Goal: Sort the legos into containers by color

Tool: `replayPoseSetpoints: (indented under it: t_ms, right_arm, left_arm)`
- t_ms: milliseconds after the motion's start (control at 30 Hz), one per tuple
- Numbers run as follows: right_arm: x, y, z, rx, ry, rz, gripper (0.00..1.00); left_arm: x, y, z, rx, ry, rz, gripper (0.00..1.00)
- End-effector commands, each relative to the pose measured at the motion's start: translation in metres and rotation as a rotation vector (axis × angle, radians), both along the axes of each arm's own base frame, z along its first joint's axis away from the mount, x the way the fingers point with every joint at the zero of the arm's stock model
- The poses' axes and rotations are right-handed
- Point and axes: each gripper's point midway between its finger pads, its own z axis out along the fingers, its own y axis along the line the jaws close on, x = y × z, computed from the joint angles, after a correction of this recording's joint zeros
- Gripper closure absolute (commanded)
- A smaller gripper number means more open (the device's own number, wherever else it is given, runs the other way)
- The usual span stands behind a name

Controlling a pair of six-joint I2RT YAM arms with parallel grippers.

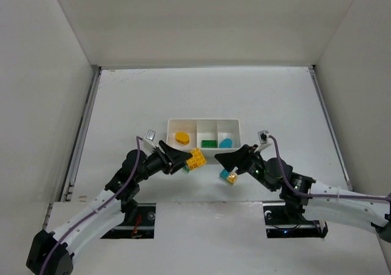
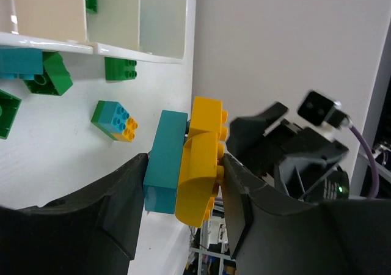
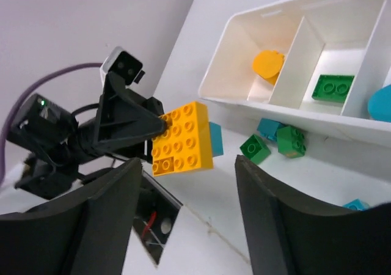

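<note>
My left gripper [image 1: 183, 157] is shut on a yellow plate brick stuck to a teal brick [image 1: 196, 158] and holds them above the table, just in front of the white tray [image 1: 203, 123]. The left wrist view shows the jaws [image 2: 183, 192] clamped on this pair [image 2: 198, 159]. My right gripper [image 1: 231, 161] is open and empty, facing the held yellow plate [image 3: 182, 139]; its fingers [image 3: 287, 220] stand wide apart. The tray holds a yellow brick [image 3: 269, 64] on the left, a green one [image 3: 332, 87] in the middle and a cyan one [image 3: 380, 104] on the right.
Loose bricks lie on the table in front of the tray: a green-cyan-yellow stack [image 2: 114, 120], also seen from above [image 1: 229, 176], a green brick [image 2: 120, 68], and teal and green bricks [image 2: 36, 70]. White walls enclose the table.
</note>
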Motion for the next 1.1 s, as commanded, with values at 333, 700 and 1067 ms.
replayPoseSetpoints:
  t_ms: [333, 700, 1067]
  right_arm:
    - [-0.018, 0.035, 0.012, 0.252, 0.161, 0.220, 0.28]
    - [-0.020, 0.045, 0.006, 0.276, 0.192, 0.267, 0.40]
    - [-0.020, 0.046, -0.001, 0.296, 0.235, 0.273, 0.58]
  left_arm:
    - [-0.012, -0.011, 0.042, -0.154, -0.162, -0.074, 0.80]
    - [-0.018, -0.017, 0.040, -0.151, -0.158, -0.099, 0.80]
    - [-0.018, -0.015, 0.035, -0.146, -0.157, -0.092, 0.80]
